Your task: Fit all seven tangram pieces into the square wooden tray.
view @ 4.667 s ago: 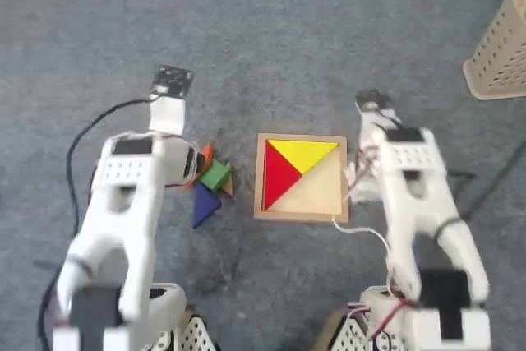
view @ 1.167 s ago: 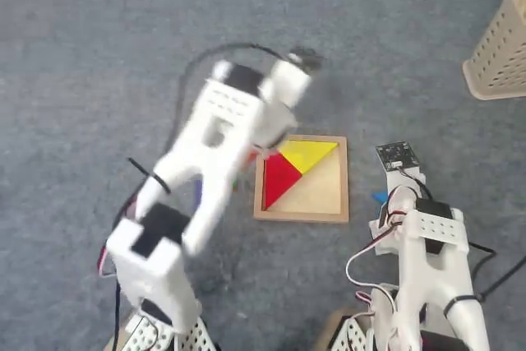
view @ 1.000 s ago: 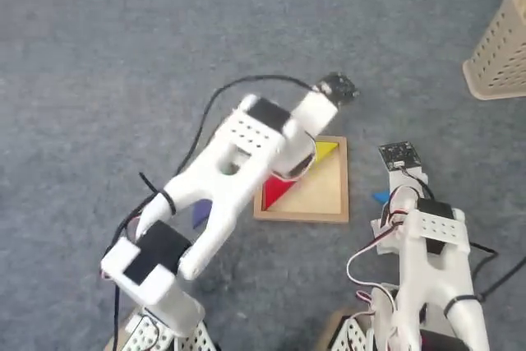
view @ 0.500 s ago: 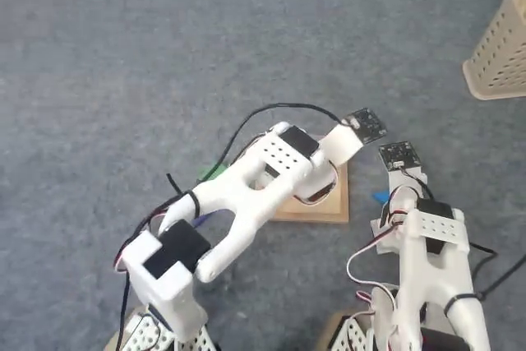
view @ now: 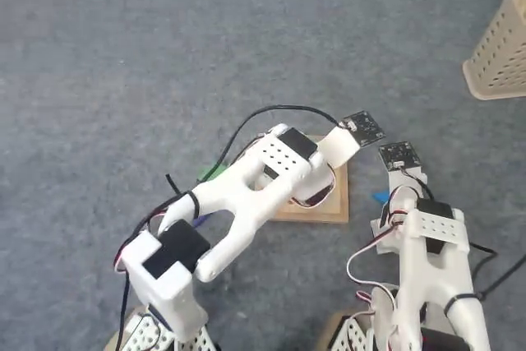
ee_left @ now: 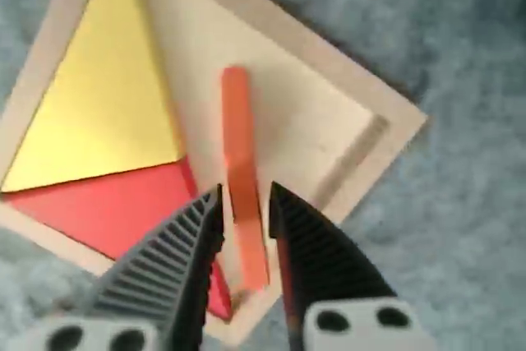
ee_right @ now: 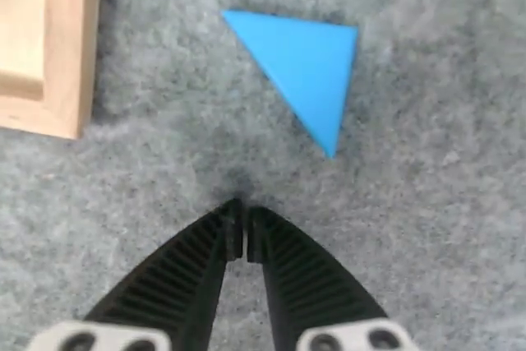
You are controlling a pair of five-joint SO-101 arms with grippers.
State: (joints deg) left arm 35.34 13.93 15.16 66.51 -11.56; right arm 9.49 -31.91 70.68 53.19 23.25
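Left jaws: my left gripper [ee_left: 245, 193] is closed narrow on a flat orange tangram piece [ee_left: 236, 121], held edge-on.
Orange piece: over the bare floor of the square wooden tray [ee_left: 393, 123], beside the seated yellow triangle [ee_left: 107, 113] and red triangle [ee_left: 107, 211]. I cannot tell whether it touches.
Right jaws: my right gripper [ee_right: 244, 221] is closed on nothing, just off the tray's corner, near a light blue triangle [ee_right: 300, 59].
Change: the left arm [view: 263, 178] has swung over the tray from the side where a green piece [view: 212, 173] lies.
Meaning: a third piece is arriving, I judge; it needs laying flat.
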